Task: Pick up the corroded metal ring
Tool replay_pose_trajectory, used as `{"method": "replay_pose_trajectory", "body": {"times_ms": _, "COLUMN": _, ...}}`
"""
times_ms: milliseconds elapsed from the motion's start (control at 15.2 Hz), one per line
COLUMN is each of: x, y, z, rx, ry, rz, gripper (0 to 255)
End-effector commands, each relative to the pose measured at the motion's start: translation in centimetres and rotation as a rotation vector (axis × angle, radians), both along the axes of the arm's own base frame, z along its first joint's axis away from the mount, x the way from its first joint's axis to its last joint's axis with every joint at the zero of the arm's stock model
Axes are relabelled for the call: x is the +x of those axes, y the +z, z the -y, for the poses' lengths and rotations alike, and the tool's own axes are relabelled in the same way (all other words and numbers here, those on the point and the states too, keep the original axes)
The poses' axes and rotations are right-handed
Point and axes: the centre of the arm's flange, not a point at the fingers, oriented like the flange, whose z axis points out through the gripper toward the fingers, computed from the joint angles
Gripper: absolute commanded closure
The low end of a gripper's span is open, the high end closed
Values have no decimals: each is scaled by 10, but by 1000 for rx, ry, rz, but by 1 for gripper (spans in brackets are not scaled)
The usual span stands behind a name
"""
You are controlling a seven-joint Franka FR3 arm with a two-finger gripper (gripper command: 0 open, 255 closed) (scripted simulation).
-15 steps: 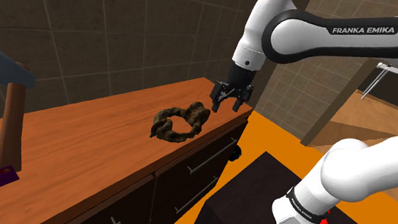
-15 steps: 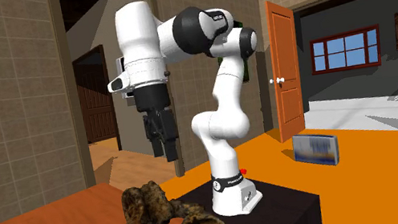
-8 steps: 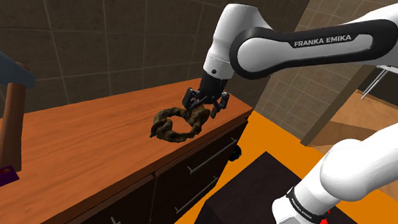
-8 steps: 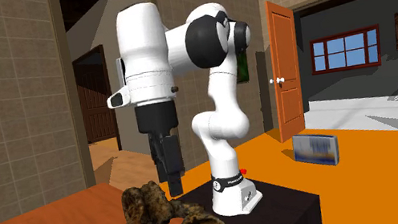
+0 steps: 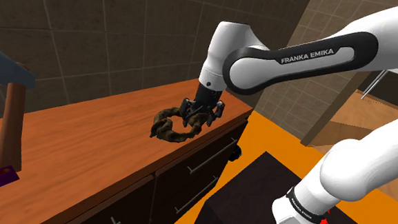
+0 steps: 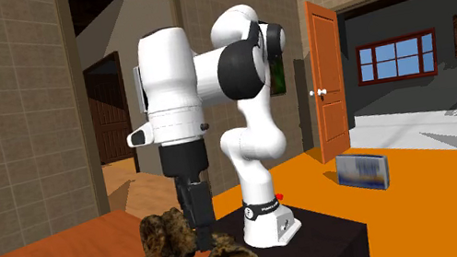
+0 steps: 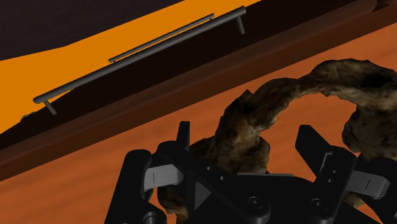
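Note:
A lumpy, brown corroded ring [image 5: 172, 124] lies flat on the wooden countertop [image 5: 88, 144], near the end by the arm. My gripper [image 5: 203, 113] points down at the ring's thick end, the one closest to the counter edge. In the wrist view the gripper [image 7: 248, 143] is open, and a knobbly part of the ring [image 7: 254, 118] lies between the two fingertips [image 7: 183, 137] with a gap on one side. From the second exterior view the gripper [image 6: 201, 239] has dropped just behind the ring [image 6: 175, 252].
The counter's front edge and its drawer handles [image 5: 210, 156] lie just below the ring. A brown-handled tool [image 5: 10, 123] and a purple object [image 5: 0, 180] sit at the shoulder view's far left. The dark stand [image 5: 249, 188] is on an orange floor, where a blue box [image 6: 362, 171] rests.
My gripper has moved from beyond the counter's end toward the shoulder view's left and down, and now straddles the ring's thick end. The fingers stay open. The ring has not moved.

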Motion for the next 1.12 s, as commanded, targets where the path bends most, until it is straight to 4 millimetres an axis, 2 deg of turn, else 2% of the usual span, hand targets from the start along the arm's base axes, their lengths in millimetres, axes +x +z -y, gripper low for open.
{"method": "replay_pose_trajectory", "body": {"times_ms": 0, "x": 0, "y": -3, "z": 0, "rx": 0, "ry": 0, "rz": 0, "gripper": 255}}
{"method": "replay_pose_trajectory", "body": {"times_ms": 594, "x": 0, "y": -3, "z": 0, "rx": 0, "ry": 0, "rz": 0, "gripper": 255}}
{"method": "replay_pose_trajectory", "body": {"times_ms": 1056, "x": 0, "y": 34, "z": 0, "rx": 0, "ry": 0, "rz": 0, "gripper": 255}}
